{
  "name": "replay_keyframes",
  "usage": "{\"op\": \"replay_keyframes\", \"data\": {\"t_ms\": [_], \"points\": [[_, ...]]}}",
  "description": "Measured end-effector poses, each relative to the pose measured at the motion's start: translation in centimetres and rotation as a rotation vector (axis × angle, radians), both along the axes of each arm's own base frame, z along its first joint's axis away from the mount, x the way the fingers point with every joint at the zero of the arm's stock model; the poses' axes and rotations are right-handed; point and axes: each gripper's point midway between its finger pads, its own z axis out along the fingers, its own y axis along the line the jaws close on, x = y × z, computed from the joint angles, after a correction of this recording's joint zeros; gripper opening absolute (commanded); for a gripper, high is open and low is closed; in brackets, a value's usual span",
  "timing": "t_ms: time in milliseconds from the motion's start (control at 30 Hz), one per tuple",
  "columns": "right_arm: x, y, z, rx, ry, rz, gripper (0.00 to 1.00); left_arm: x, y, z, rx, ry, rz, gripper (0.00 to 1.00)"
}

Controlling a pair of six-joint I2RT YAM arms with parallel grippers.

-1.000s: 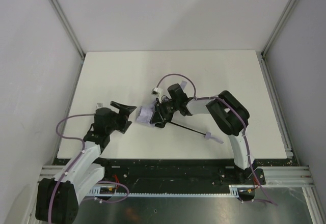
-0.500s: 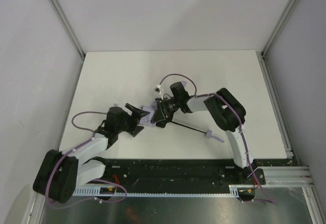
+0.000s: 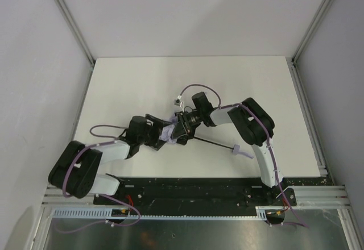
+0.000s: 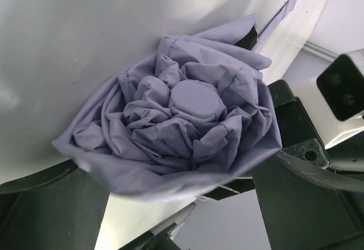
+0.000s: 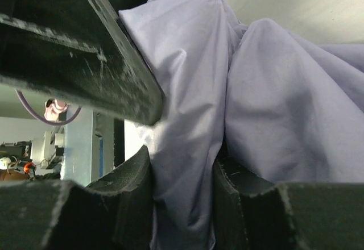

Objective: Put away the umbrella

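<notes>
The umbrella lies on the white table, with its lavender-grey canopy bunched at the left. Its thin black shaft runs right to the pale handle. My right gripper is shut on a fold of the canopy fabric, which is pinched between its black pads. My left gripper is open, with its jaws on either side of the canopy's end. In the left wrist view the canopy shows end-on as a rosette of folds just beyond my left gripper.
White enclosure walls with aluminium posts stand round the table. A rail runs along the near edge by the arm bases. The right wrist's camera housing sits close to my left gripper. A left finger crosses the right wrist view.
My left arm has swung right across the table and brought its open jaws up to the canopy's end. The right gripper has kept its hold and barely moved.
</notes>
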Motion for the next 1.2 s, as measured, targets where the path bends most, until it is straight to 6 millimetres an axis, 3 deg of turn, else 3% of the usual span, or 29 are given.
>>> {"op": "replay_keyframes", "data": {"t_ms": [100, 200, 400, 567, 600, 733, 767, 833, 967, 1200], "points": [[0.1, 0.0, 0.2, 0.007, -0.009, -0.001, 0.0, 0.3, -1.2, -0.2, -0.031, 0.016, -0.011, 0.94], [0.2, 0.0, 0.4, 0.013, -0.023, 0.001, 0.0, 0.5, -1.8, -0.3, -0.055, 0.019, -0.006, 0.81], [0.2, 0.0, 0.5, 0.019, -0.055, 0.011, 0.0, 0.5, -2.2, -1.2, -0.078, 0.009, -0.002, 0.39], [0.6, -0.1, 0.1, 0.014, -0.11, 0.016, 0.0, 0.8, -2.2, -1.1, -0.107, -0.045, 0.002, 0.1], [0.7, -0.1, 0.1, 0.011, -0.122, 0.015, 0.04, 0.8, -2.2, -1.0, -0.115, -0.06, 0.003, 0.06], [0.9, -0.3, 0.3, -0.027, -0.153, -0.005, 0.42, 0.8, -2.2, -0.9, -0.116, -0.084, -0.002, 0.0], [0.9, -0.4, 0.3, -0.045, -0.16, -0.016, 0.63, 0.8, -2.1, -0.9, -0.116, -0.087, -0.001, 0.0], [0.6, -0.5, 0.7, -0.097, -0.168, -0.044, 0.83, 0.7, -2.2, -0.8, -0.116, -0.098, -0.005, 0.0], [-0.3, -0.5, 2.6, -0.219, -0.259, -0.113, 0.97, 0.7, -2.1, -0.6, -0.11, -0.122, -0.011, 0.0], [-0.4, -1.9, 3.8, -0.482, -0.647, -0.29, 0.99, 0.4, -1.9, -0.6, -0.112, -0.121, -0.004, 0.0]]}}
